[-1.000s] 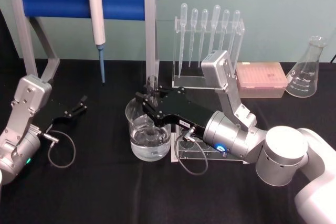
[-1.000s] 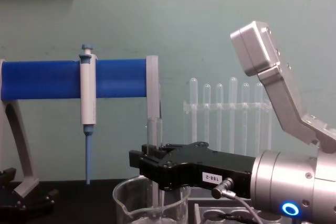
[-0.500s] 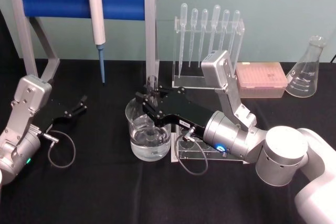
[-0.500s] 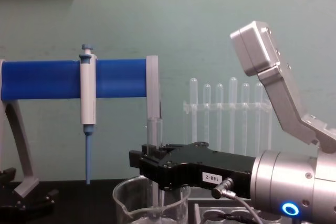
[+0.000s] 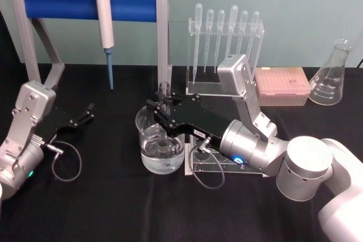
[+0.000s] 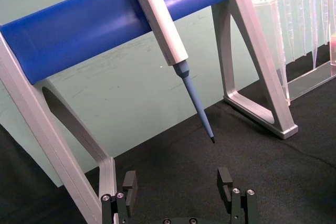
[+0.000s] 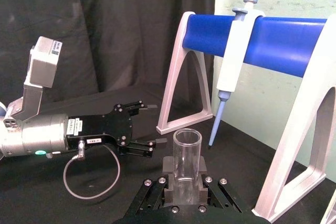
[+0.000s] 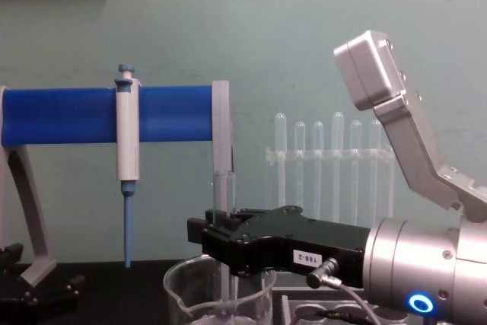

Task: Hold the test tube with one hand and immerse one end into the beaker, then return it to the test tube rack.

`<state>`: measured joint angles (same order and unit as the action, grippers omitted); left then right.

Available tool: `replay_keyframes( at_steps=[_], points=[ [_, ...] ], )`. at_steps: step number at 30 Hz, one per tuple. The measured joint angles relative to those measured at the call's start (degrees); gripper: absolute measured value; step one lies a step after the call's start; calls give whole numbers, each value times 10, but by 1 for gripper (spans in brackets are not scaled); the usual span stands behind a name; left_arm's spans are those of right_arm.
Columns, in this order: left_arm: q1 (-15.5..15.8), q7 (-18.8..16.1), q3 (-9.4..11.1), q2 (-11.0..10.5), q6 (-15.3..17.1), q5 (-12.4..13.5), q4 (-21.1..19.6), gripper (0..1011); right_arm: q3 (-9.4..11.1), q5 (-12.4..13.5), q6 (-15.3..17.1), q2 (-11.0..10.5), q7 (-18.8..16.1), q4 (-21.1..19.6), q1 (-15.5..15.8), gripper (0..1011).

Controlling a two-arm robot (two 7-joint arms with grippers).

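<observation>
right end effector [image 5: 164,108] gripping test tube [image 5: 164,90], above beaker [image 5: 145,143]

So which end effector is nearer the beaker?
Right. The right end effector sits directly over the beaker, gripping the test tube; the left end effector rests apart, off to its left.

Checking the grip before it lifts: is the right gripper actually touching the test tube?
Touching. The right wrist view shows the right gripper with its jaws pressed against both sides of the test tube, which stands upright between them.
</observation>
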<state>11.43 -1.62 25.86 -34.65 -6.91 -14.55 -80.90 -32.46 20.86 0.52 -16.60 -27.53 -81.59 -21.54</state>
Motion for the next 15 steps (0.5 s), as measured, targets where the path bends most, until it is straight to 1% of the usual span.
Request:
replay_keyframes(
  at_steps=[15],
  points=[
    [0,0,0,0,0,0,0,1000,0,0,0,0,0,0,0,241]
  ],
)
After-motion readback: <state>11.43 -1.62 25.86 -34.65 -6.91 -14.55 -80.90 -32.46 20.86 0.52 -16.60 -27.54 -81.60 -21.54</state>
